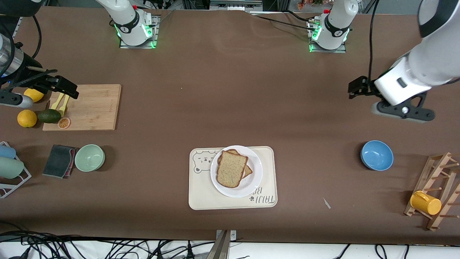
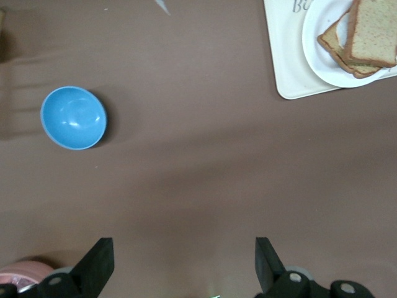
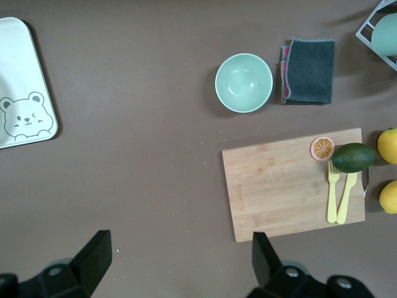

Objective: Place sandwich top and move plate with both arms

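Two bread slices are stacked on the plate point(image 1: 251, 187), the sandwich top point(image 1: 231, 169) uppermost, and the plate sits on the tray point(image 1: 201, 194). Left end effector point(image 2: 184, 264) hangs wide open and holds nothing, over bare surface point(image 1: 222, 90) near the blue bowl point(image 1: 376, 155). Right end effector point(image 3: 181, 264), also wide open and holding nothing, is over the cutting board's point(image 1: 97, 108) edge, by the lemons point(image 1: 27, 118).

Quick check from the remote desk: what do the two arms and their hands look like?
Both arms are white and jointed, with black collars and green lights at their bases. Black cables trail from them. The left hand and right hand are black, each with two flat fingers.
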Available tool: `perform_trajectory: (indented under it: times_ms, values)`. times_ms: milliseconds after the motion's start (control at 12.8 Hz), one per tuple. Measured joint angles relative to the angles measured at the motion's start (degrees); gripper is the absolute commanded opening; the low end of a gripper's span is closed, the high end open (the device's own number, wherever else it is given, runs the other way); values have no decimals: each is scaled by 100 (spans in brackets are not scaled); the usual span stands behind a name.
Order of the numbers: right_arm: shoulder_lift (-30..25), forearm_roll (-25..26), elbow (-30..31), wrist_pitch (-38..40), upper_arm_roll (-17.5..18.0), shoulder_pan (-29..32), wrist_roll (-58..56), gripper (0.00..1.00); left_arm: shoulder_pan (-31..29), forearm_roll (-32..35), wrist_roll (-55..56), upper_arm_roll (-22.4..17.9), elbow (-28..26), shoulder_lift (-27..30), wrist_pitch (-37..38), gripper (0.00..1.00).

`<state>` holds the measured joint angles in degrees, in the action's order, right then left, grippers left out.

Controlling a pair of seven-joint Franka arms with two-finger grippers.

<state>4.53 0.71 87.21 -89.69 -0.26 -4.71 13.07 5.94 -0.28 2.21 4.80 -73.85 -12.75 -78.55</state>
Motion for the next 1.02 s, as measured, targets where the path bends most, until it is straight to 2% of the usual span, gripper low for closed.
perform_trajectory:
  times_ms: [234, 391, 1016]
  values:
    - [-1, 0, -107, -5, 0, 0, -15, 100, -101, 0, 4, -163, -1069, 761, -793, 100]
    - [0, 0, -123, -4, 0, 0, -22, 100, -159, 0, 4, -173, -1567, 1117, -1004, 100]
    - [0, 0, -123, -4, 0, 0, -39, 100, -300, 0, 5, -154, -1812, 1286, -1084, 100]
